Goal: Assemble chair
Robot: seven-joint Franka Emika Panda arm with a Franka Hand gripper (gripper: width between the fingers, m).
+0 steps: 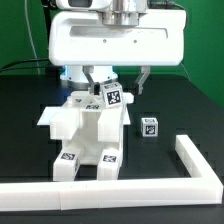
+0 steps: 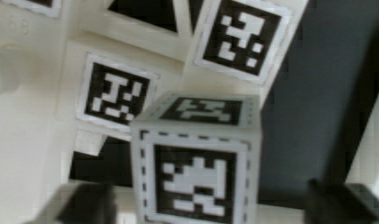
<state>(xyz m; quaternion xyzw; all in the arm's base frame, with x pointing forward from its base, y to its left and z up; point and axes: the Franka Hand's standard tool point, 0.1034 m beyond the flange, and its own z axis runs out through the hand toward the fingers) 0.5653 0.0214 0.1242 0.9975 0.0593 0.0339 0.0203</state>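
One chair stood partly built on the black surface, near the rail. We saw the pincer spread wide over its post, a finger on each side and apart from it, holding nothing. A loose tagged cube sat near, toward the exterior view's right.

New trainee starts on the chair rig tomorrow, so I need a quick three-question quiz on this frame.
1. Exterior view: the loose tagged cube lies on which side of the chair? A left, B right.
2. True or false: the hand grips that cube.
3. Fill in: the hand's jaws stand ____.
Key: 1 B; 2 false; 3 open.
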